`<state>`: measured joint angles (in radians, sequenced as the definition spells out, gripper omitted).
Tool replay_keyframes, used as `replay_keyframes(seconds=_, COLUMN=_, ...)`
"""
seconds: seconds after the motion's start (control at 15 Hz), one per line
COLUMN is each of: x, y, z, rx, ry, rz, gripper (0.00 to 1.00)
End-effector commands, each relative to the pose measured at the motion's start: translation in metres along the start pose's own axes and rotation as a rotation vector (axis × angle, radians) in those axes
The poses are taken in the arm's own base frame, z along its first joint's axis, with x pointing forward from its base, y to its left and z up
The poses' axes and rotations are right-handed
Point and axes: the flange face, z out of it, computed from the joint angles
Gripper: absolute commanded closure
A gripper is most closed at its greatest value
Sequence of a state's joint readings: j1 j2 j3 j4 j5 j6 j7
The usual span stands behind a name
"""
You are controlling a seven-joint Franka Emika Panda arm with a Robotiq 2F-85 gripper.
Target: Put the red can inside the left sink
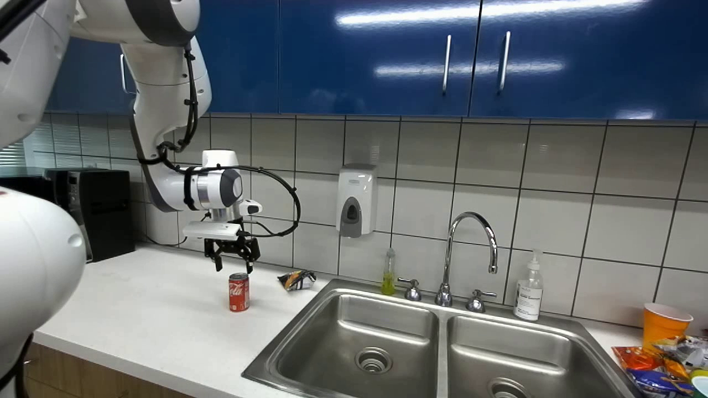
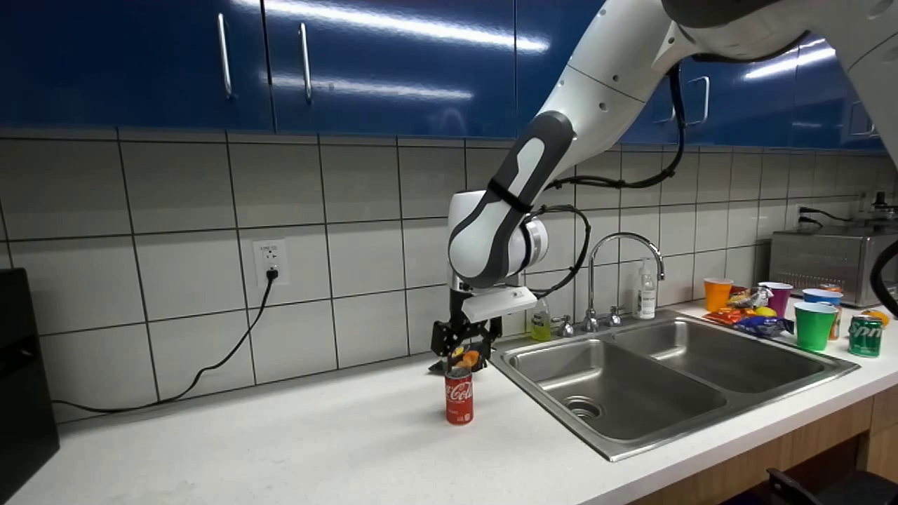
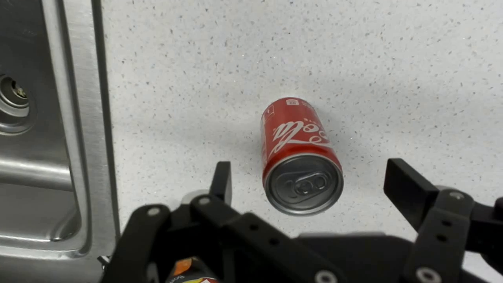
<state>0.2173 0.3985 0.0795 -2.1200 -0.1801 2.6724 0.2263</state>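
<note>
Well over to the left in an exterior view, a black appliance (image 1: 105,215) is standing on the white bench (image 1: 155,309), and the robot arm (image 1: 171,99) is occupying the upper left. Left of centre, the arm's hand (image 1: 234,268) is hanging just above the red can (image 1: 239,293), released, its fingers (image 3: 223,182) standing wide apart. The can is standing upright on the bench, left of the left sink (image 1: 332,354). Just right of the can, a snack packet (image 1: 298,280) is lying near the tiled wall (image 1: 315,193). Further right, the left sink is occupying the lower middle, a soap dispenser (image 1: 357,202) is hanging on the tiles above, and a bottle of yellowish liquid (image 1: 389,279) is standing at the back rim. Next, the curved tap (image 1: 447,265) is rising between two handles (image 1: 412,293), the right-hand basin (image 1: 509,342) is lying below, and a pump bottle (image 1: 529,296) is standing behind it. At the lower right edge, an orange cup (image 1: 664,326) is standing behind colourful packets (image 1: 658,367). In the wrist view, the sink's rim is running down the left, and the can is appearing between the fingers.
</note>
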Motion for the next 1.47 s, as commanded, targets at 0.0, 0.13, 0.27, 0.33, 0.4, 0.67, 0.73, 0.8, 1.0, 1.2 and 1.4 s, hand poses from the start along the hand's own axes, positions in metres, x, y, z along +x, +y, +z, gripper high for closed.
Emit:
replay_keyframes(seconds=0.0, x=0.007, y=-0.004, z=0.0, rx=-0.005, ry=-0.021, rz=-0.036, gripper=0.0)
replay_keyframes(seconds=0.13, x=0.008, y=-0.007, z=0.001, rx=-0.004, ry=-0.024, rz=-0.038, gripper=0.0)
replay_keyframes(seconds=0.27, x=0.008, y=-0.009, z=0.003, rx=-0.005, ry=-0.027, rz=-0.041, gripper=0.0)
replay_keyframes(seconds=0.33, x=0.008, y=-0.01, z=0.004, rx=-0.005, ry=-0.031, rz=-0.042, gripper=0.0)
replay_keyframes(seconds=0.4, x=0.008, y=-0.01, z=0.006, rx=-0.005, ry=-0.034, rz=-0.042, gripper=0.0)
replay_keyframes(seconds=0.67, x=0.005, y=-0.011, z=0.012, rx=-0.007, ry=-0.049, rz=-0.043, gripper=0.0)
replay_keyframes(seconds=0.73, x=0.004, y=-0.011, z=0.013, rx=-0.009, ry=-0.052, rz=-0.043, gripper=0.0)
replay_keyframes(seconds=0.8, x=0.004, y=-0.01, z=0.014, rx=-0.01, ry=-0.055, rz=-0.042, gripper=0.0)
replay_keyframes(seconds=1.0, x=0.003, y=-0.009, z=0.018, rx=-0.012, ry=-0.063, rz=-0.04, gripper=0.0)
replay_keyframes(seconds=1.2, x=0.003, y=-0.009, z=0.022, rx=-0.013, ry=-0.071, rz=-0.037, gripper=0.0)
replay_keyframes(seconds=1.4, x=0.003, y=-0.008, z=0.024, rx=-0.014, ry=-0.076, rz=-0.033, gripper=0.0)
